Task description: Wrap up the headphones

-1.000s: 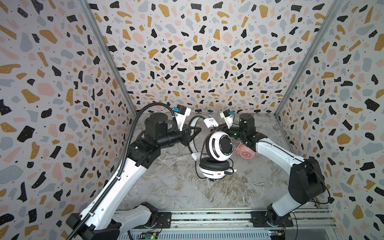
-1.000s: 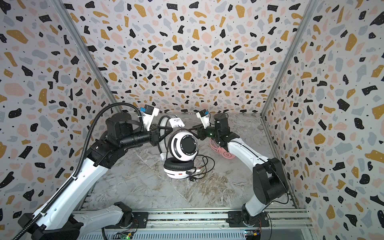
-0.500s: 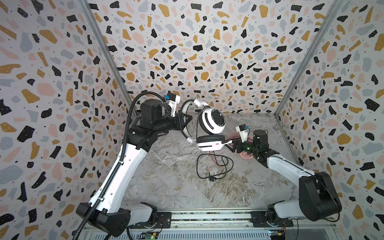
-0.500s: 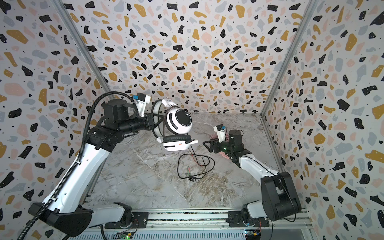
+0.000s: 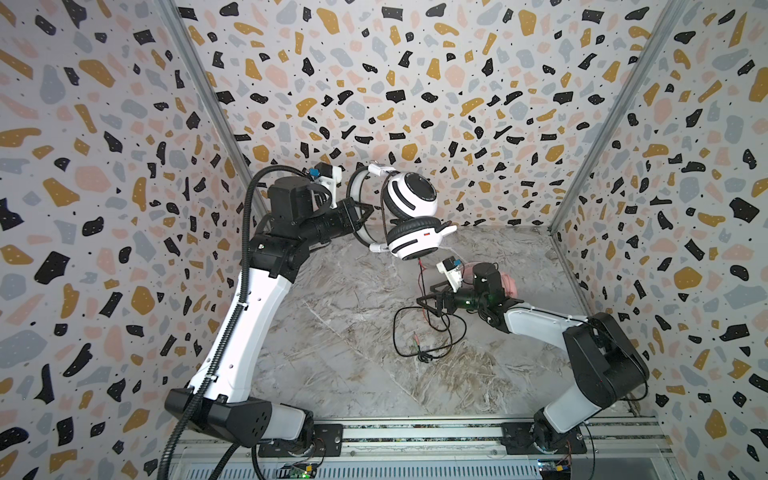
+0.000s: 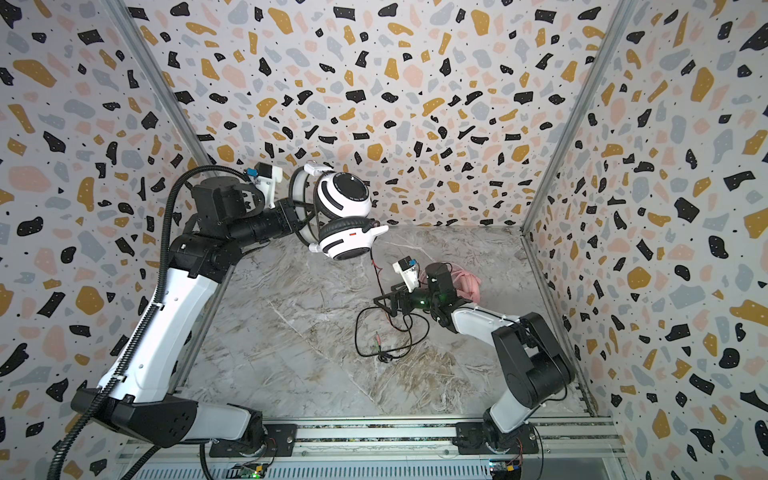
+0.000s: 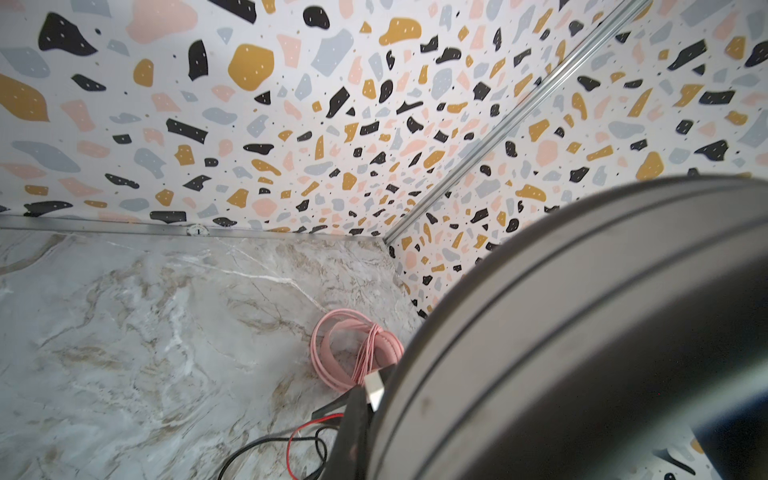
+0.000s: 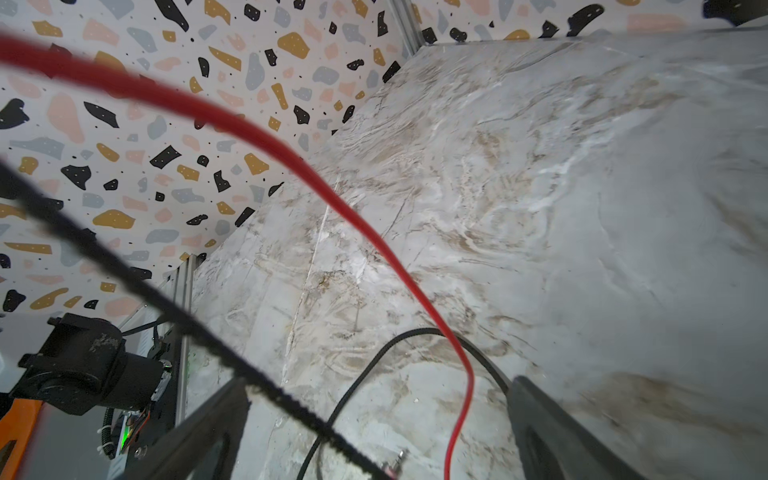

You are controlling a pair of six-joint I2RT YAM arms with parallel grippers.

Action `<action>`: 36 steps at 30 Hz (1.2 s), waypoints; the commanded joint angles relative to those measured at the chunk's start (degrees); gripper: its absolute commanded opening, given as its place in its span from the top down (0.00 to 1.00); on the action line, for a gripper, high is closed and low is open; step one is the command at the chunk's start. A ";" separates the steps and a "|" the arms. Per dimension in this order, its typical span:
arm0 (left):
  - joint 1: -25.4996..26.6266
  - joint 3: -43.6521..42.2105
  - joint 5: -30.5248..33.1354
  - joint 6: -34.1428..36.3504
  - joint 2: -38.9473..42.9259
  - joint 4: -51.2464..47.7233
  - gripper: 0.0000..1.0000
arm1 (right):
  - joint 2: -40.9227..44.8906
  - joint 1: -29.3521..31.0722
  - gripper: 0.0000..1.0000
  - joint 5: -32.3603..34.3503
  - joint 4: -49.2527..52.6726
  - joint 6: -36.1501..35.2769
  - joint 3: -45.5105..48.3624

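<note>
**White headset aloft, cable loose below**

The left fingers (image 5: 360, 212) are pressed together on the headband of the white headset (image 5: 409, 220), holding it in the air above the back edge of the surface (image 5: 340, 357), one ear cup stacked over the other. Its cable (image 5: 415, 338), black with a red strand alongside, drops from the lower cup and lies in slack loops on the surface right of the middle, with the plugs at the near end of the heap.

The right fingers (image 8: 552, 424) are spread wide and hold nothing. In the right wrist view the red and black strands both cross the gap between them without being pinched.

The pink headset (image 6: 469, 282) lies near the back right corner, behind the right arm. In the left wrist view its thin cable appears already wound round its band.

The white headset looks light and rigid. Its headband is probably springy, so the grip on the band seems sound, though the cups may swivel. The cable is thin and limp, likely to slide through smooth fingers and to snag on its own loops. It seems best to pinch it on the hanging stretch just below the cup, taking both strands together, then lead it round the band while the loose loops feed up from the surface.
</note>
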State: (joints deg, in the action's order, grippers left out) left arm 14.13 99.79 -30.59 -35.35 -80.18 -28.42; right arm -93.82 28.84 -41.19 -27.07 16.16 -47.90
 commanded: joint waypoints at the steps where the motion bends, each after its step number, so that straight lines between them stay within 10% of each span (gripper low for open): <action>1: -0.57 3.02 -2.38 -4.92 0.46 7.93 1.00 | -2.65 1.70 0.01 0.83 -4.07 0.70 -2.84; 9: -1.36 6.00 -3.25 -8.02 -1.45 9.79 1.00 | -14.16 5.59 0.01 0.13 -6.76 2.86 -11.49; 27: -5.41 4.45 -0.65 -10.78 -3.22 13.33 1.00 | -1.02 4.58 1.00 2.26 -4.47 2.37 0.37; 36: -9.54 3.57 6.32 -15.82 -4.90 16.98 1.00 | 4.04 6.00 1.00 4.58 2.29 2.43 1.92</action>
State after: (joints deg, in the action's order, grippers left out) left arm 6.50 102.89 -26.96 -46.35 -85.10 -19.68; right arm -92.49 33.95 -37.69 -28.67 19.00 -46.50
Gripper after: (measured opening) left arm 0.077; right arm 0.042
